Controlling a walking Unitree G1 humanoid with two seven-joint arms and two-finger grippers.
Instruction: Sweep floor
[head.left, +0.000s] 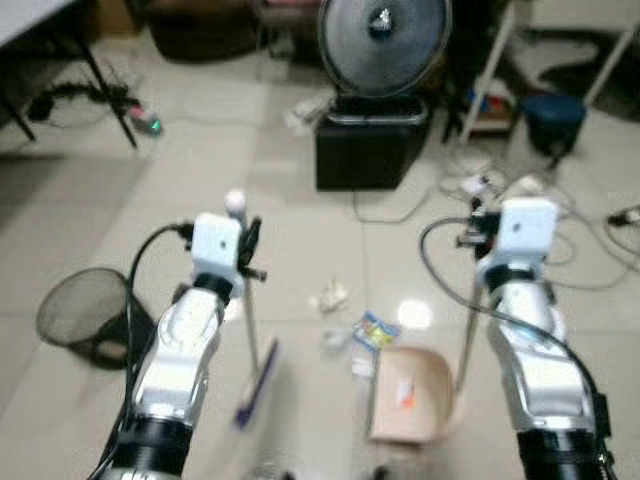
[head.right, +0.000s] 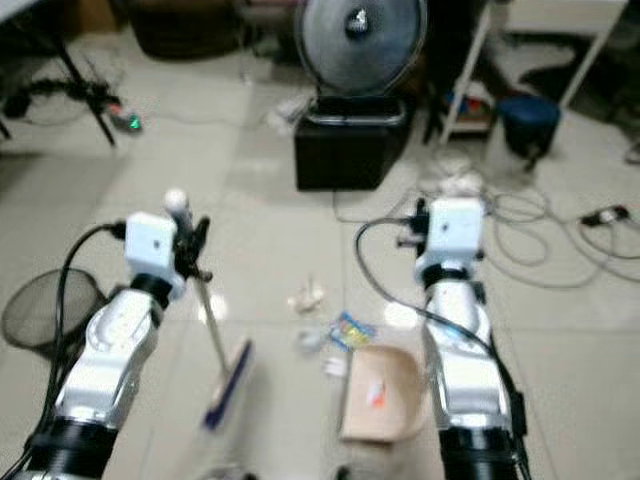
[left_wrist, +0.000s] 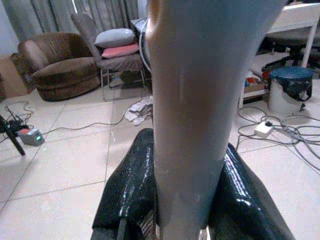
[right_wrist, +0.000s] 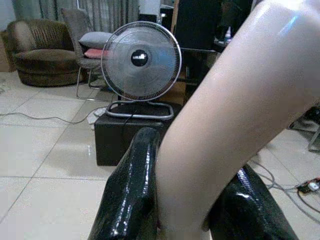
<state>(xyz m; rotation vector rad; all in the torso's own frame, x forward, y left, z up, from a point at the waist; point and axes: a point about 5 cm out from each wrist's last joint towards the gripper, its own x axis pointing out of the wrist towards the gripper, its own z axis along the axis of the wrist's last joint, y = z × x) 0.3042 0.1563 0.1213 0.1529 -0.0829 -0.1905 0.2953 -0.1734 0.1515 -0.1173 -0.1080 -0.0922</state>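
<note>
Left gripper (head.left: 248, 245) clamps broom handle (head.left: 247, 320); right gripper (head.left: 478, 232) clamps dustpan handle (head.left: 468, 335); dustpan (head.left: 408, 395) near litter (head.left: 350, 325) on floor.

Broom (head.left: 256, 372) left of dustpan (head.left: 408, 394), litter (head.left: 352, 328) seemingly between them

This is a home living room. A brown armchair (left_wrist: 60, 62) sits at the upper left of the left wrist view, with a chair holding cushions (left_wrist: 117, 42) beside it. A standing fan (head.left: 383, 40) rests on a black box (head.left: 370, 150) at top centre, and cables (head.left: 530, 220) trail over the pale tiled floor (head.left: 200, 180).
</note>
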